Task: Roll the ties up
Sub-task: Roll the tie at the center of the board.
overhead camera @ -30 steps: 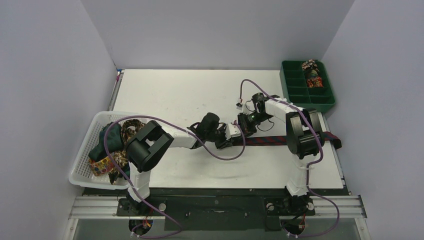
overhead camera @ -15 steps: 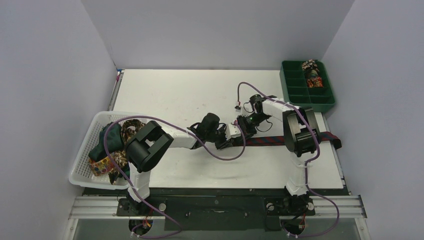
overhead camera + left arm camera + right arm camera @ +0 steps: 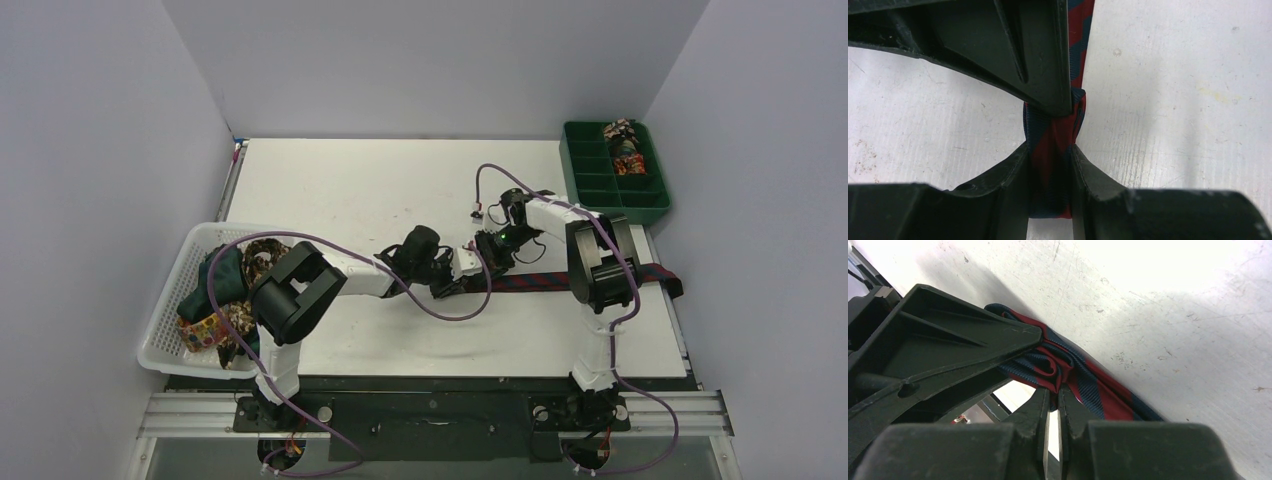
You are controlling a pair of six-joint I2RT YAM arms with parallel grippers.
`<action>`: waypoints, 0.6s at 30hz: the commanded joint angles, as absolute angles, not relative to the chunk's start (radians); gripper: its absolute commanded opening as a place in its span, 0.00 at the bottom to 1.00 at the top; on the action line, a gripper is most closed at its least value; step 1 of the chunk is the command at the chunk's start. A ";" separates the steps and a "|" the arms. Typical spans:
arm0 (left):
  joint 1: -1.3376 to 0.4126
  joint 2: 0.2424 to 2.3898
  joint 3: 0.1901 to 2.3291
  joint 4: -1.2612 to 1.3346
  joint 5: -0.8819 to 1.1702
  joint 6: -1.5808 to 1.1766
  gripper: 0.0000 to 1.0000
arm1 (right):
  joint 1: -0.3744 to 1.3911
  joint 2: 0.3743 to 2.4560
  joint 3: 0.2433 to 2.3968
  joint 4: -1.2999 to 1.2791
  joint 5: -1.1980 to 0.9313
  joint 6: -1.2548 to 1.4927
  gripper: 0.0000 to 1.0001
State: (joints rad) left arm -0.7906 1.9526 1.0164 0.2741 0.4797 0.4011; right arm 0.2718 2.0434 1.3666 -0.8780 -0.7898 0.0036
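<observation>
A navy tie with red diagonal stripes (image 3: 545, 279) lies stretched across the table, its wide end hanging over the right edge. Its narrow end is folded over near mid-table. My left gripper (image 3: 462, 282) is shut on that folded end; in the left wrist view the tie (image 3: 1054, 140) sits pinched between my fingers. My right gripper (image 3: 487, 262) meets it from the far side and is shut on the fold; the right wrist view shows the curled end of the tie (image 3: 1058, 365) caught at my fingertips (image 3: 1040, 400). Other ties (image 3: 225, 295) lie piled in the white basket.
A white mesh basket (image 3: 170, 310) stands at the left table edge. A green compartment tray (image 3: 600, 185) at the back right holds rolled ties (image 3: 625, 150) in its far compartments. Purple cables loop over both arms.
The right gripper has moved down slightly beside the left gripper at the tie's folded end. The left arm has hardly moved.
</observation>
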 commanded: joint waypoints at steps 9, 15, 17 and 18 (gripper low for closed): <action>-0.737 1.882 0.923 0.267 0.552 0.327 0.49 | 0.250 2.084 1.384 -0.878 -0.567 -0.066 0.00; -0.713 1.852 0.835 0.447 0.560 0.266 0.67 | 0.277 2.113 1.383 -0.875 -0.506 -0.065 0.00; -0.712 1.866 0.820 0.493 0.558 0.247 0.71 | 0.279 2.120 1.379 -0.872 -0.488 -0.063 0.00; -0.712 1.876 0.816 0.508 0.559 0.239 0.72 | 0.279 2.125 1.380 -0.871 -0.482 -0.063 0.00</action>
